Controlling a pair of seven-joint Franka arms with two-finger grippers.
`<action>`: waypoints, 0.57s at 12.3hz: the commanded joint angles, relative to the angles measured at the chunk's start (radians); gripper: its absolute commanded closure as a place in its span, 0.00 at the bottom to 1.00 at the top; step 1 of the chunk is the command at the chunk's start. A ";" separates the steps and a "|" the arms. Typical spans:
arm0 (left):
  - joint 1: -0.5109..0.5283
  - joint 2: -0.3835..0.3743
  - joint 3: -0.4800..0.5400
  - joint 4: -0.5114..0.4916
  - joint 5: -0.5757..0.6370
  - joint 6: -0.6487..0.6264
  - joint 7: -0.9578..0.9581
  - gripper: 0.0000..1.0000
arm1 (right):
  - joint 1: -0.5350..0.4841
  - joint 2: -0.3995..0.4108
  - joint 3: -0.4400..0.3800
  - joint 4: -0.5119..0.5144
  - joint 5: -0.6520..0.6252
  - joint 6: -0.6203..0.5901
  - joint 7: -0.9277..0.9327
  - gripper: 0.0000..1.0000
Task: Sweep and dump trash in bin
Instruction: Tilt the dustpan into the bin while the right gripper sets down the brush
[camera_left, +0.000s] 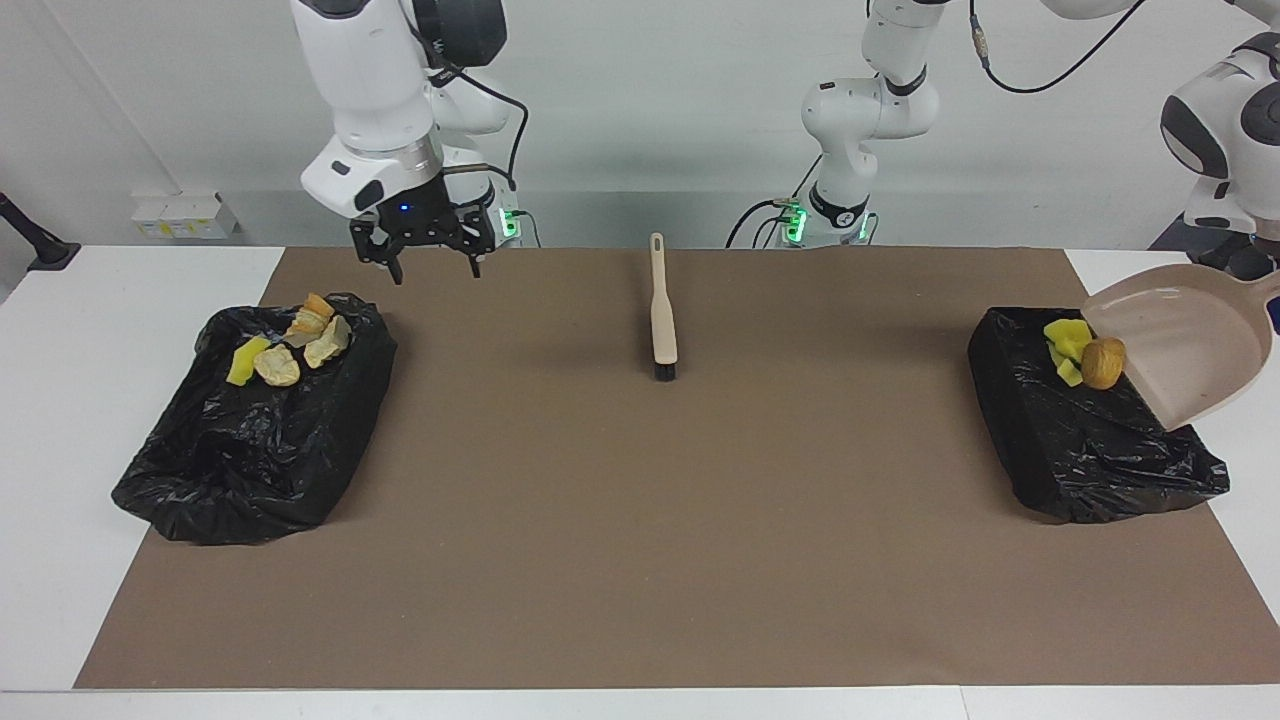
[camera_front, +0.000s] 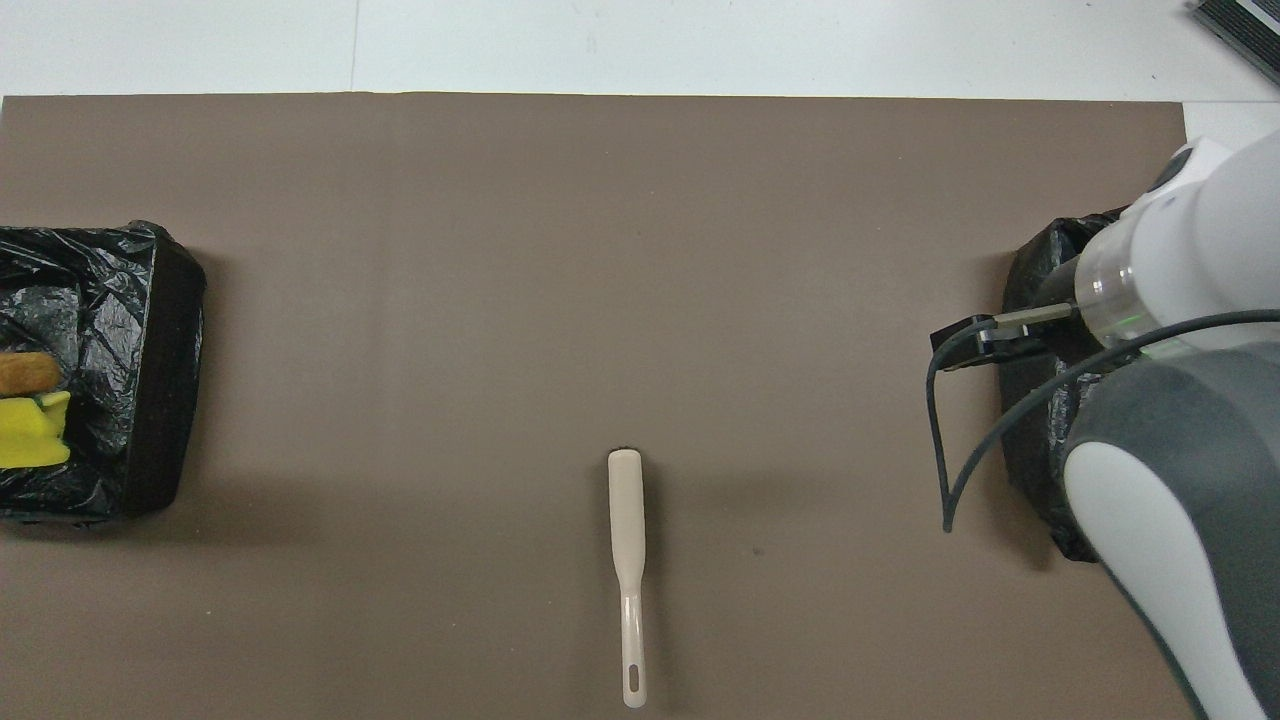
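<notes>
Crinkled black bin liner (camera_left: 1090, 450) at three o'clock caught yellow sponge and brown lump trash (camera_left: 1085, 357) beneath the smooth beige dustpan (camera_left: 1190, 350), left gripper unseen yet clamped, right gripper (camera_left: 425, 255) spread over brown mat (camera_left: 640, 520), brush (camera_left: 662, 310) lying free.

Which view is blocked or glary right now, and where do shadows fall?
Overhead view: the right arm hides most of one bin. Facing view: nothing blocked; soft shadow beside the brush; faint sheen on the bin liner; no strong glare.
</notes>
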 joint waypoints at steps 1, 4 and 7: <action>-0.001 0.006 -0.074 0.091 0.057 -0.116 -0.008 1.00 | -0.013 -0.001 -0.056 0.005 0.000 0.001 -0.023 0.00; 0.001 -0.003 -0.137 0.147 -0.049 -0.165 -0.017 1.00 | 0.084 0.007 -0.207 0.016 -0.017 0.001 -0.099 0.00; -0.001 -0.026 -0.148 0.139 -0.436 -0.182 -0.271 1.00 | 0.132 0.012 -0.316 0.039 0.003 0.000 -0.164 0.00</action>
